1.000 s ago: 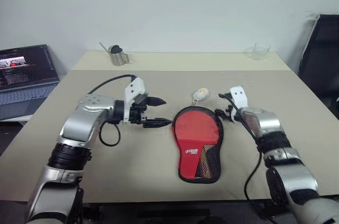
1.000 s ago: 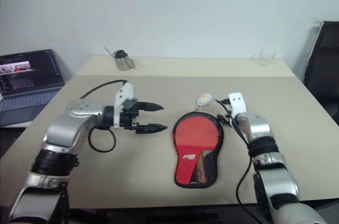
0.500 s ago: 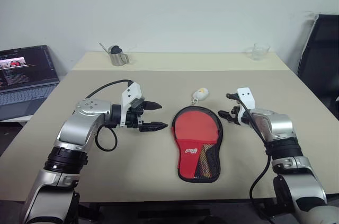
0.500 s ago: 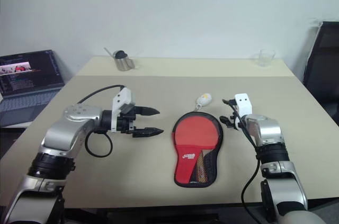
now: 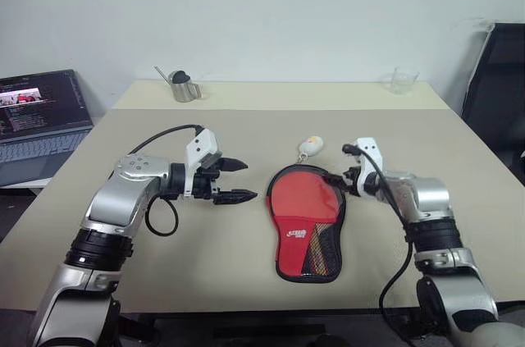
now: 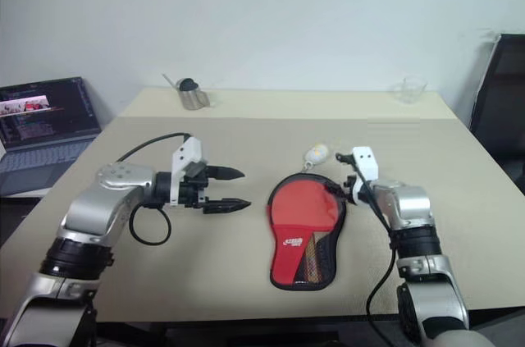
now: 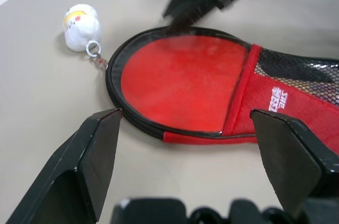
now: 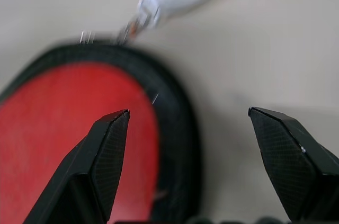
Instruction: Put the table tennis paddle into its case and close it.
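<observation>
The case (image 5: 299, 236) lies flat in the middle of the table (image 5: 221, 257), red logo side and mesh pocket up. Inside its black zip rim shows the round red blade of the table tennis paddle (image 5: 302, 198); the handle shows dimly through the mesh. My right gripper (image 5: 334, 184) is open at the case's upper right rim, its fingers (image 8: 106, 150) straddling the black edge. My left gripper (image 5: 248, 180) hovers open a little left of the case, pointing at it, with nothing between its fingers (image 7: 95, 144).
A small white charm (image 5: 310, 146) on a key ring lies just beyond the case's top. At the back of the table stand a metal cup (image 5: 182, 86) and a clear glass (image 5: 402, 79). A laptop (image 5: 39, 117) sits off the left, a black chair (image 5: 496, 93) off the right.
My right gripper has swung left, in to the case's upper right rim. The left gripper has stayed about where it was, and the case has not moved.
</observation>
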Robot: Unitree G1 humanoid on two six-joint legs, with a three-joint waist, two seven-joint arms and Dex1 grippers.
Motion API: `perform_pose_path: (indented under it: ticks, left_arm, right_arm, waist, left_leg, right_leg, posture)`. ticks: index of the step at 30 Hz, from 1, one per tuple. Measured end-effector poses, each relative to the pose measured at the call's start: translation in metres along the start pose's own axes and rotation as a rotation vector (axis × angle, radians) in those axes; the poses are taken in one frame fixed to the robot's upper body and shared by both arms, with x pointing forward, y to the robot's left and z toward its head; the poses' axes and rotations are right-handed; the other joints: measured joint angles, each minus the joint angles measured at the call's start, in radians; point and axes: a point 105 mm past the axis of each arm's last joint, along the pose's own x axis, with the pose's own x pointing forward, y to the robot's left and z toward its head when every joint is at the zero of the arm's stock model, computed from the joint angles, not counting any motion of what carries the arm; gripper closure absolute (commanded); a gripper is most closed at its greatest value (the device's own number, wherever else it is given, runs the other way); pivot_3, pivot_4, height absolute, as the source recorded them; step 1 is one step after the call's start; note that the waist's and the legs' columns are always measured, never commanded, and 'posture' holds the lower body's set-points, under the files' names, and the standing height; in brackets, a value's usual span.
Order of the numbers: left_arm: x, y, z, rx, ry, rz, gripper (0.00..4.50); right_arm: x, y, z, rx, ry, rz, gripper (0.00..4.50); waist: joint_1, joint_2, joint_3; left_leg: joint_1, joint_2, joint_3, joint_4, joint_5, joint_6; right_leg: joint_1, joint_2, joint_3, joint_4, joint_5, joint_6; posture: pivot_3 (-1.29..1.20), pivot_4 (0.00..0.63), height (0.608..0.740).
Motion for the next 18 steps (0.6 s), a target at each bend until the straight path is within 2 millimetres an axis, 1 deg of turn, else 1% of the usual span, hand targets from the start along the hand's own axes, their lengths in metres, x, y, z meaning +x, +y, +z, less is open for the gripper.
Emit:
perform_pose_path:
  ticks: [3, 6, 13, 18]
  left_arm:
    - [0.0, -0.001, -0.002, -0.003, 0.002, 0.0, 0.24]
    - [0.0, -0.002, -0.003, -0.004, 0.004, -0.002, 0.24]
    - [-0.001, -0.002, -0.004, 0.0, 0.013, 0.014, 0.24]
    - [-0.001, -0.002, -0.004, 0.0, 0.013, 0.018, 0.24]
  right_arm:
    - [0.001, 0.001, 0.0, -0.008, -0.003, 0.0, 1.18]
    - [0.003, 0.003, 0.0, -0.015, -0.013, 0.002, 2.21]
    - [0.003, -0.007, 0.002, -0.015, -0.022, -0.039, 4.46]
    - [0.003, -0.006, 0.002, -0.026, -0.021, -0.037, 4.46]
  waist:
    - [-0.001, 0.0, 0.0]
    - [0.0, 0.0, 0.0]
    - [-0.001, 0.0, 0.0]
    - [-0.002, 0.0, 0.0]
  left_leg:
    - [0.0, 0.0, 0.0, 0.0, 0.0, 0.0]
    - [0.0, 0.001, -0.001, 0.0, 0.0, 0.0]
    - [0.001, 0.001, 0.0, 0.001, 0.0, 0.0]
    - [0.001, 0.001, 0.0, 0.0, 0.0, 0.0]
  right_leg:
    - [0.0, 0.0, 0.0, 0.0, 0.0, 0.0]
    - [0.0, 0.0, -0.001, 0.001, 0.0, 0.0]
    - [0.0, 0.0, 0.0, 0.001, 0.0, 0.0]
    - [0.0, 0.0, 0.0, 0.001, 0.0, 0.0]
  posture:
    - [0.0, 0.15, 0.74]
    - [0.0, 0.15, 0.74]
    - [0.0, 0.15, 0.74]
    - [0.0, 0.15, 0.74]
